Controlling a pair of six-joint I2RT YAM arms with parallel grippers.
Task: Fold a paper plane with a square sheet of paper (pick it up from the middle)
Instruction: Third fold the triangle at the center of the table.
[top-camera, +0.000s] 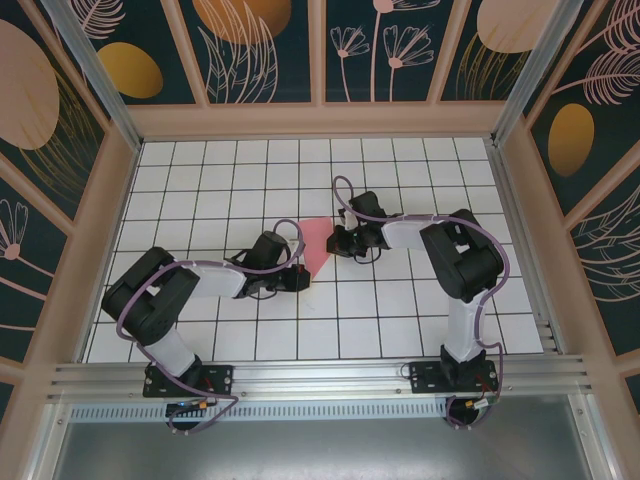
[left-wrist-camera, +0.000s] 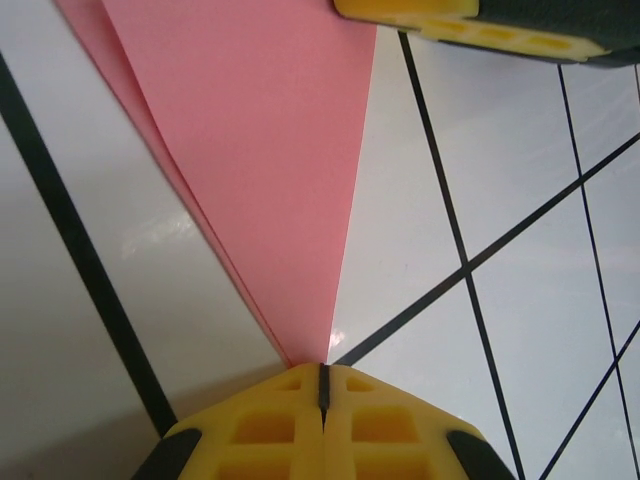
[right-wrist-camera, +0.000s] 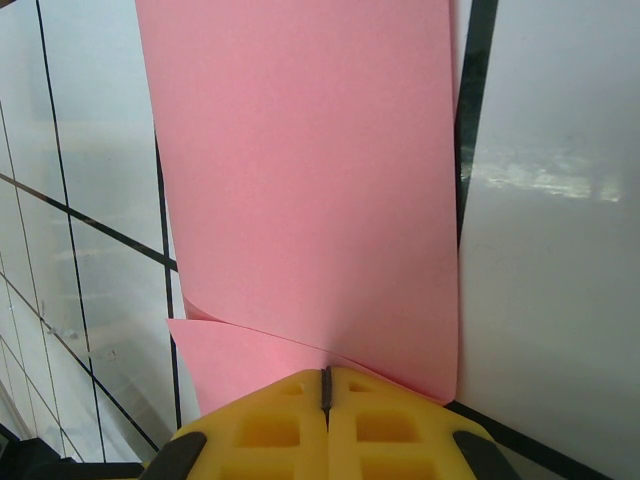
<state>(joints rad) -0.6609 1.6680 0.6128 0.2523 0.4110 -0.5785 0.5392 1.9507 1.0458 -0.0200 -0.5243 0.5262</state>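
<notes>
Top external view: the folded pink sheet (top-camera: 316, 246) lay near the middle of the gridded surface (top-camera: 400, 300). Its pointed tip was pinched by the left fingers (left-wrist-camera: 270, 430) and its wide end by the right fingers (right-wrist-camera: 270, 420), apparently to hold it steady for creasing.

top cam: overhead from near edge, whole table (top-camera: 400, 320) | wrist cams: super close, opposite ends of same paper (top-camera: 316, 240)

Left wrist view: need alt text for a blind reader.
Folded pink paper narrows to a point pinched between the shut yellow tips of the left gripper at bottom centre. Behind it is a white table with black grid lines; another yellow finger pokes in at top right.
</notes>
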